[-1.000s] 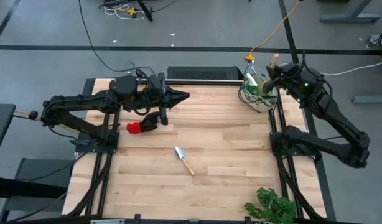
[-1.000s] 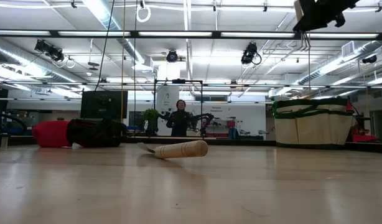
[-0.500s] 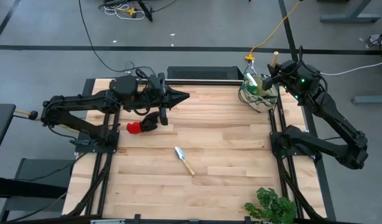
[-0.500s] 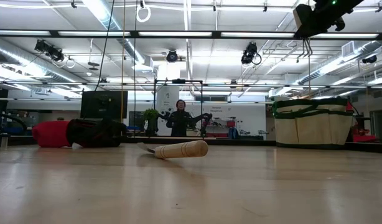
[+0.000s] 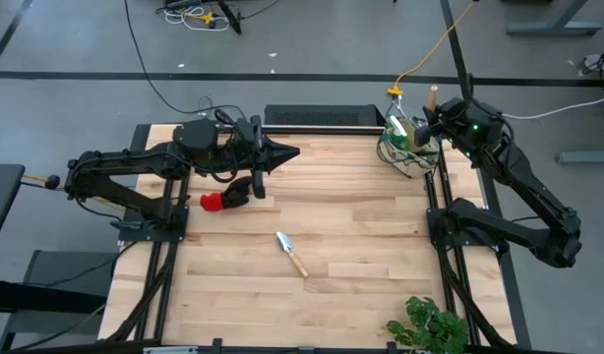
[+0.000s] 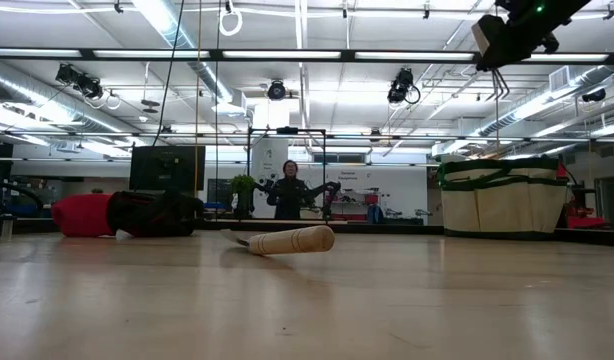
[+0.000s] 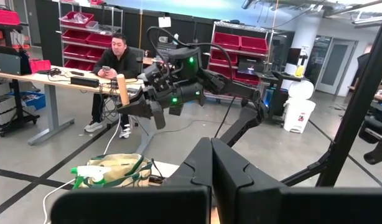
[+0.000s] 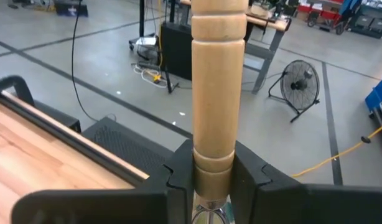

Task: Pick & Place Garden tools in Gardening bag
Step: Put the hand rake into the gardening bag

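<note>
Since the earlier frame, only the right arm had shifted, slightly; the left arm and the loose tools stayed put.

From above, the right claw [image 5: 432, 111] hung at the far right corner of the tabletop [image 5: 361, 246], gripping one wooden-handled mini rake [image 5: 434, 95] by its handle. Just beneath and beside it sat one gardening bag [image 5: 408, 147], with one green spray bottle [image 5: 401, 126] already inside. The left claw [image 5: 290, 151] pointed across the far edge, fingers pressed together with nothing between them. One red-and-black glove [image 5: 226, 196] lay near its wrist, and one trowel [image 5: 291, 253] lay well apart from both claws in the open middle. A leafy plant [image 5: 432, 324] sat at the near right corner.

At table height, the right claw [image 6: 499, 35] hovered above the bag [image 6: 499, 198], the rake's tines hanging down; the glove [image 6: 127, 214] and trowel [image 6: 284, 240] had bare wood all around.

The left wrist looked past shut fingers [image 7: 213, 168] at the raised right claw [image 7: 130, 107].

The right wrist showed its fingers [image 8: 178, 180] clamped around the rake's handle [image 8: 218, 81].
</note>
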`<state>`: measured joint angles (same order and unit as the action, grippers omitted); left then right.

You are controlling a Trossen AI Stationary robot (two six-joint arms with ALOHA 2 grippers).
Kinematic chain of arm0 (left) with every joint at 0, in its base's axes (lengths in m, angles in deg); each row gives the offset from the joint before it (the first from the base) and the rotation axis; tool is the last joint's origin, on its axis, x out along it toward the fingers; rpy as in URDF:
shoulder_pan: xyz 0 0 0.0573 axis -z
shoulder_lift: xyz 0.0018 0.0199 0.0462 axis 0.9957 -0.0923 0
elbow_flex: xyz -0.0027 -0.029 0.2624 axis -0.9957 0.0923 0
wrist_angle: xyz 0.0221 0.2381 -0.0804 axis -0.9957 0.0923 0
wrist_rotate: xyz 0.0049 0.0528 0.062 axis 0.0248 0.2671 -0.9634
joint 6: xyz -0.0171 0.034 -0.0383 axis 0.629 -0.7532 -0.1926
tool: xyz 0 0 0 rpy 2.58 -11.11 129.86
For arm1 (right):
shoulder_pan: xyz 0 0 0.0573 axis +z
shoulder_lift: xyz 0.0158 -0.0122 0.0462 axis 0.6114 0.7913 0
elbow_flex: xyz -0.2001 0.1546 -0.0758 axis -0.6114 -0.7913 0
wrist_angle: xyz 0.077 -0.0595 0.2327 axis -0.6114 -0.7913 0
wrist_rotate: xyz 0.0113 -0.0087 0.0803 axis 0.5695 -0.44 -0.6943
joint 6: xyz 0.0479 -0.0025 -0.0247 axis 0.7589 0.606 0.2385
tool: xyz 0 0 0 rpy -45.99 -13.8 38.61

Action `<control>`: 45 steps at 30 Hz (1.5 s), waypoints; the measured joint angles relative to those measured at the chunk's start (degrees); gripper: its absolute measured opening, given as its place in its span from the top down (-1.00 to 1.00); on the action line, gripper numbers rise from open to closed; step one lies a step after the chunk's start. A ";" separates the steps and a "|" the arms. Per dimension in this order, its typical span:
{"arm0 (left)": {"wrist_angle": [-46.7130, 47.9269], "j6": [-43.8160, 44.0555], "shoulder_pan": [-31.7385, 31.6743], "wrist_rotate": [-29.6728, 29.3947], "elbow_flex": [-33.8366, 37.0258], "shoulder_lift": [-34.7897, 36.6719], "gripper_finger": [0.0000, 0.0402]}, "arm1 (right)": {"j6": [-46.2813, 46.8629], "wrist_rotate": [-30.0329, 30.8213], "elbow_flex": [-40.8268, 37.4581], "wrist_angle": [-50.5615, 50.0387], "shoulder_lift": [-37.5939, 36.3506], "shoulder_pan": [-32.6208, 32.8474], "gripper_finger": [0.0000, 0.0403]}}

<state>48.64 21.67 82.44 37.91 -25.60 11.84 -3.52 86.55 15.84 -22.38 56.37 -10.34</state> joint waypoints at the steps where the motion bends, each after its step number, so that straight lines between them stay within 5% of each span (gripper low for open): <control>1: 0.00 0.00 0.00 0.00 0.00 0.00 0.99 | 0.02 -0.02 0.00 -0.43 0.00 0.00 0.68; 27: -0.15 -0.45 0.00 -0.04 0.02 0.00 0.99 | 1.25 -1.38 -0.59 -6.18 -9.22 0.22 0.68; 45: -0.15 -0.44 -0.02 -0.46 0.02 0.00 1.00 | 1.47 0.72 -24.38 17.14 -16.79 0.22 0.68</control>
<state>48.49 21.23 82.42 37.46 -25.58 11.84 -2.05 87.27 -8.54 -5.24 39.59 -10.12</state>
